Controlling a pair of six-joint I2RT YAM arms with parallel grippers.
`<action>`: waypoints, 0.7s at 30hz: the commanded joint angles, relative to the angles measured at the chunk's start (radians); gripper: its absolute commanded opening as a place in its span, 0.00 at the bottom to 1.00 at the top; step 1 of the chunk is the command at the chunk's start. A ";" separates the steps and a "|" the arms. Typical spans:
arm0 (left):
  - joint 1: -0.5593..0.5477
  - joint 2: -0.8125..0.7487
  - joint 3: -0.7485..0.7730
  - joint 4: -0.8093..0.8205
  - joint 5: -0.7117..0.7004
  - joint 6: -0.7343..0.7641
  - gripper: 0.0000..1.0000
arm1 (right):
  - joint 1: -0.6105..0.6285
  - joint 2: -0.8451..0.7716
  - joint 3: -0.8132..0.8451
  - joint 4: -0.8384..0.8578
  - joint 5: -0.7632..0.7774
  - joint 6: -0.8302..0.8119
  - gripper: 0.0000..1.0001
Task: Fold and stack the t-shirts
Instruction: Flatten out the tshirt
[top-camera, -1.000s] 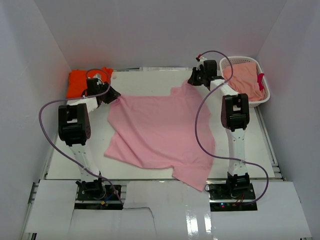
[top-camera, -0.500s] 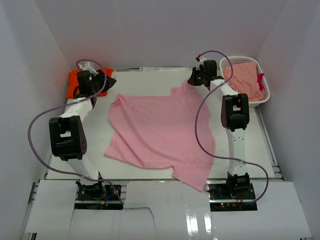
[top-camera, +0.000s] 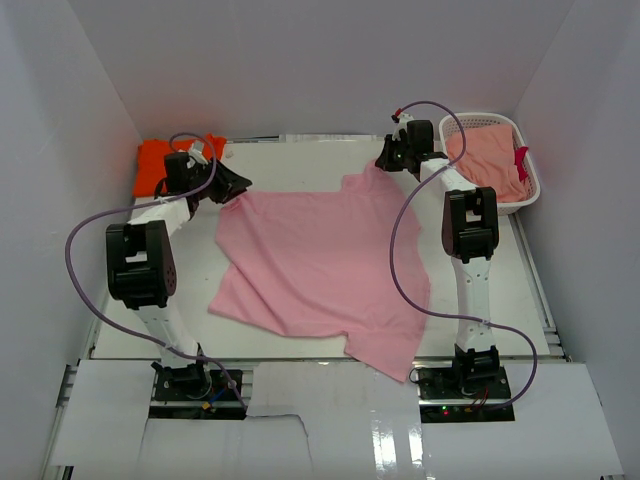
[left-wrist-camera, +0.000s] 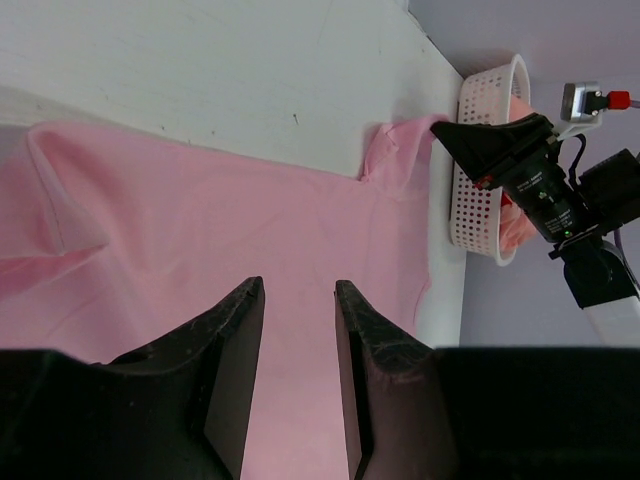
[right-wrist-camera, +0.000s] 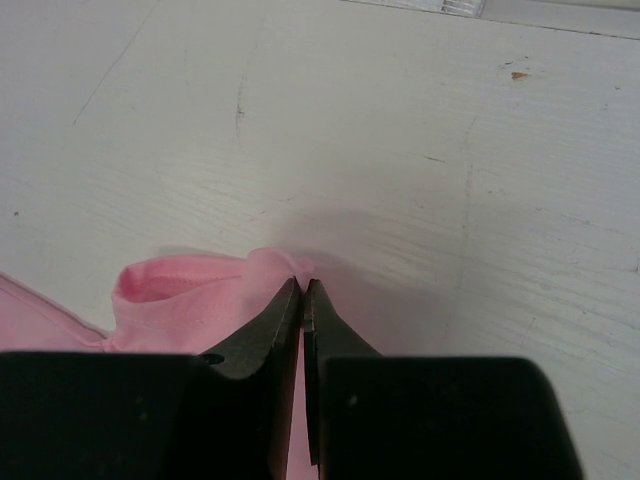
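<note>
A light pink t-shirt (top-camera: 320, 260) lies spread and rumpled across the table. My right gripper (top-camera: 385, 160) is shut on the shirt's far right corner, and the wrist view shows pink cloth (right-wrist-camera: 190, 300) bunched at the tips of the right gripper (right-wrist-camera: 302, 285). My left gripper (top-camera: 235, 187) hovers at the shirt's far left corner. From the wrist, the left gripper (left-wrist-camera: 298, 288) stands open above the pink cloth (left-wrist-camera: 250, 230) with nothing between its fingers. An orange t-shirt (top-camera: 152, 165) lies folded at the back left corner.
A white lattice basket (top-camera: 530, 195) stands at the back right with salmon-pink cloth (top-camera: 485, 160) in it, and shows as the basket (left-wrist-camera: 480, 170) in the left wrist view. White walls close in the table on three sides.
My left gripper swung back toward the orange t-shirt, then returned to the pink shirt's far left corner, still open. The right arm and the pink shirt have not moved.
</note>
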 joint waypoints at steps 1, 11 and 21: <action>-0.002 0.021 -0.002 -0.020 0.086 -0.051 0.45 | 0.003 -0.014 0.039 0.016 -0.007 -0.014 0.08; -0.010 0.066 0.064 -0.157 -0.045 0.041 0.46 | 0.003 -0.019 0.044 0.012 -0.010 -0.013 0.08; -0.022 0.018 0.012 -0.159 -0.217 0.047 0.47 | 0.003 -0.017 0.042 0.012 -0.013 -0.011 0.08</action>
